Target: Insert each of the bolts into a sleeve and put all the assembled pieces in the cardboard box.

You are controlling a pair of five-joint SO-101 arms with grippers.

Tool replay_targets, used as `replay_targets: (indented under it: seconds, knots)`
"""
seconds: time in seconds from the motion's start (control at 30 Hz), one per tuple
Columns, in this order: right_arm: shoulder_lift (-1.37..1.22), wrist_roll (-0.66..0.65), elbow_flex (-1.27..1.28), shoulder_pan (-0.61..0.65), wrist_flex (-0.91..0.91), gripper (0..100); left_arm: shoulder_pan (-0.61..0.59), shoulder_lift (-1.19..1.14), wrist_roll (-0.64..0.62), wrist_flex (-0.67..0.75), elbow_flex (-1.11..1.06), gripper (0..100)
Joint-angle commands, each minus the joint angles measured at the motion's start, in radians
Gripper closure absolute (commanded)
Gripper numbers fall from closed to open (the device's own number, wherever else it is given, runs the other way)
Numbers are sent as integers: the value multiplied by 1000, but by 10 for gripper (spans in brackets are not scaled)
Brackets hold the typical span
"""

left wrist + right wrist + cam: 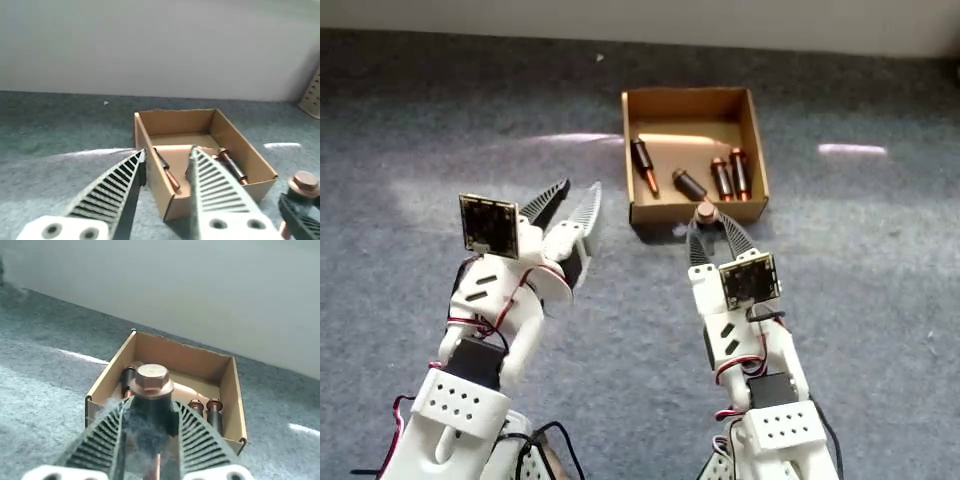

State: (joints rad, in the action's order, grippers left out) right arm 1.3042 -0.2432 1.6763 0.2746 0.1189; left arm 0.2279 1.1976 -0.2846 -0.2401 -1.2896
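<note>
High view shows the right gripper closed on an assembled piece at the near wall of the cardboard box, about midway along that wall. Its jaws pinch the dark sleeve from both sides, and the bolt's copper head stands clear beyond the jaw tips on the far side. In the right wrist view the same gripper holds the sleeve, which is matt black and cylindrical. The hexagonal, flanged bolt head sits above it, and a bit of copper thread shows below it between the ribbed, pale grey fingers. The box is shallow, open-topped and of plain brown card. Four more pieces lie flat on its floor: one at the left, one near the middle and two side by side at the right, all dark sleeves with copper ends. The left gripper hangs well to the left of the box with its jaws spread open and nothing between them. In the left wrist view its ribbed fingers frame the near left corner of the box. The table is covered in a rough grey carpet-like fabric.
</note>
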Motion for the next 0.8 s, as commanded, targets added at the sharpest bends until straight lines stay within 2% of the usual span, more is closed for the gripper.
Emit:
replay_targets:
  seconds: [0.0,0.13,0.27,0.4,0.57,0.67,0.77]
  knots:
    - [13,-8,99,-15,7,993,-122,4,6,5,-47,980]
    - [13,-8,99,-18,-4,993,-180,4,6,6,-128,966]
    - [12,-5,91,-65,-12,993,-186,5,8,6,-223,966]
    - [16,6,48,-111,-197,993,-186,5,9,6,-303,966]
    - [10,130,-160,-150,-447,993,-186,5,11,6,-360,966]
    - [10,129,-245,-157,-493,993,-185,5,14,6,-366,966]
    - [8,129,-289,-157,-493,993,-183,5,114,6,-381,966]
